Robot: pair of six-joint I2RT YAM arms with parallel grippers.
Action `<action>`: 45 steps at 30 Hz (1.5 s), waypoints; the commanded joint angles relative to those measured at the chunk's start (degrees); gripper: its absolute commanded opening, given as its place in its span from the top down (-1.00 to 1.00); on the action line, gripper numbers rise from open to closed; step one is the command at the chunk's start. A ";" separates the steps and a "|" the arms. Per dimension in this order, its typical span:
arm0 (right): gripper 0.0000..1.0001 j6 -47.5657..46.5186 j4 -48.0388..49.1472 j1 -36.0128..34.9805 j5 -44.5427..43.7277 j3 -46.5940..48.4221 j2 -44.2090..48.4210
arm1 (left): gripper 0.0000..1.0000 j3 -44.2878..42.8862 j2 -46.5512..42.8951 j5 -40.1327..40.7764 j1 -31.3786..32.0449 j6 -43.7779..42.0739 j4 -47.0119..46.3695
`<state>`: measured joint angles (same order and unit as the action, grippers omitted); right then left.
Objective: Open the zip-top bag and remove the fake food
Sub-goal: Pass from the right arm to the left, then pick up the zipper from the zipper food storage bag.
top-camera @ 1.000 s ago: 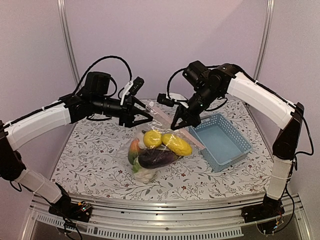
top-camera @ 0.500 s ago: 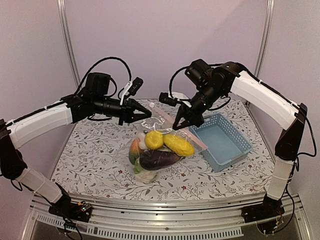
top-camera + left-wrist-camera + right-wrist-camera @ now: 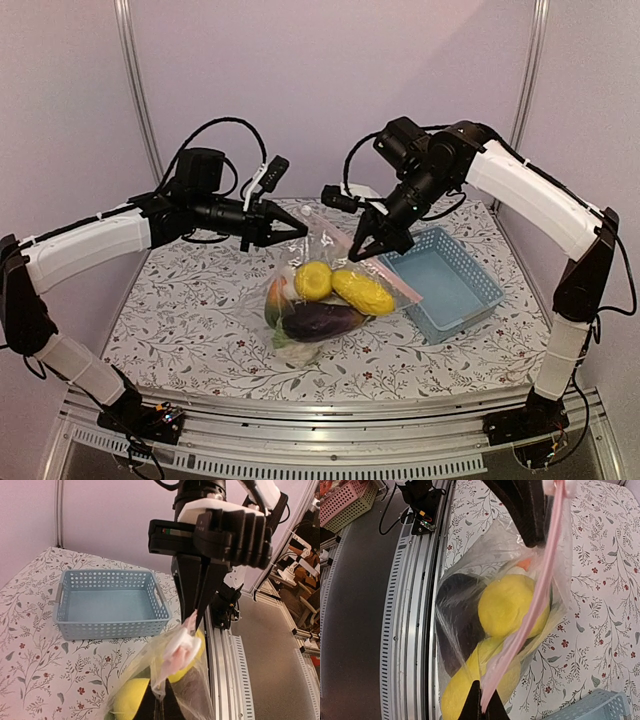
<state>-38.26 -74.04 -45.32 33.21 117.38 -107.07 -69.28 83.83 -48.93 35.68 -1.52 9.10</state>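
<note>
Basket (image 3: 440,282): light-blue plastic, rectangular, with walls pierced by rows of small holes and a solid floor. It stands upright on the right part of the table (image 3: 190,310), askew to its edges. The left wrist view shows a grip opening at each short end.
Cloth (image 3: 30,650): white, printed with grey leafy sprigs and small red flowers. It covers the tabletop.
Rail (image 3: 330,442): slotted aluminium, running along the table's near edge.
Posts (image 3: 135,80): two metal uprights, one at each rear corner.
Walls (image 3: 320,70): plain pale lilac.
Floor (image 3: 350,630): dark grey, beside the rail.
Pink basket (image 3: 342,500): latticed, in the upper left corner of the right wrist view, with a green basket (image 3: 362,512) just beside it.
</note>
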 commanded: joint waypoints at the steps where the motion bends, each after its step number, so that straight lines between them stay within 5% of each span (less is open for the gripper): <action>1: 0.85 -0.69 0.38 0.04 0.97 1.86 1.98 | 1.00 0.19 0.90 -1.62 0.30 0.91 -1.24; 3: 0.38 2.17 3.39 0.05 0.14 2.83 1.87 | 1.00 0.19 0.87 -1.50 0.44 1.13 -1.43; 5: 0.20 5.02 5.93 -0.07 0.17 4.93 1.40 | 1.00 0.19 0.96 -1.80 0.52 1.31 -1.76; 17: 0.00 15.43 12.71 -1.35 -1.58 17.74 -7.05 | 1.00 0.02 1.34 -1.88 0.86 3.47 -2.20; 35: 0.09 16.06 10.85 -2.17 4.66 19.22 -7.79 | 1.00 -0.27 1.33 -1.30 0.88 3.72 -1.63; 45: 0.54 14.93 11.01 -2.36 2.82 17.91 -8.41 | 1.00 -0.38 1.17 -0.98 0.79 3.38 -1.29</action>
<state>-23.00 -62.57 -47.20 36.23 135.57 -115.98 -69.28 84.79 -50.06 36.12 2.15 8.25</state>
